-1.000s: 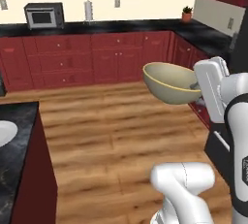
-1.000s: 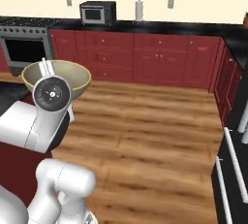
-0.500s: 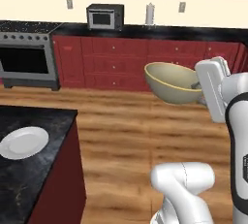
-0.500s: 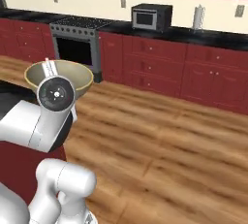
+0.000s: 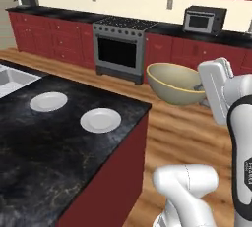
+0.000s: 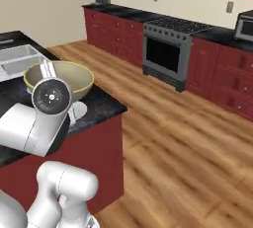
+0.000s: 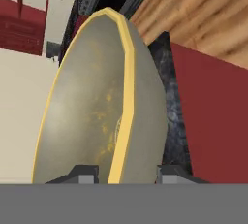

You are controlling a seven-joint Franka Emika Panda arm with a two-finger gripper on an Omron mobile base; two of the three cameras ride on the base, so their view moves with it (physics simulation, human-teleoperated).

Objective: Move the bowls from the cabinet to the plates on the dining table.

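My gripper [image 5: 201, 88] is shut on the rim of the deeper olive-tan bowl [image 5: 173, 83] and holds it in the air, just past the corner of the dining table [image 5: 59, 157]. Two white plates [image 5: 100, 120] [image 5: 48, 101] lie on the black marble, left of and below the bowl. In the hand view the bowl [image 7: 87, 111] stands on edge, its gold rim between the two fingertips [image 7: 83, 174]. In the right base view the bowl [image 6: 64, 76] hangs over the table's corner, with a plate [image 6: 78, 111] partly hidden behind my arm. The cabinet is out of view.
A steel sink [image 5: 12, 81] is set into the table's far left. A grey oven [image 5: 120, 49] and red base cabinets [image 5: 49, 42] line the back wall, with a microwave [image 5: 204, 19] on the counter. Wooden floor [image 6: 178, 138] lies open to the right of the table.
The whole picture has swung as the base moved: the dining table, its plates and the sink have come into view at the left. The bowl stays in my gripper as before.
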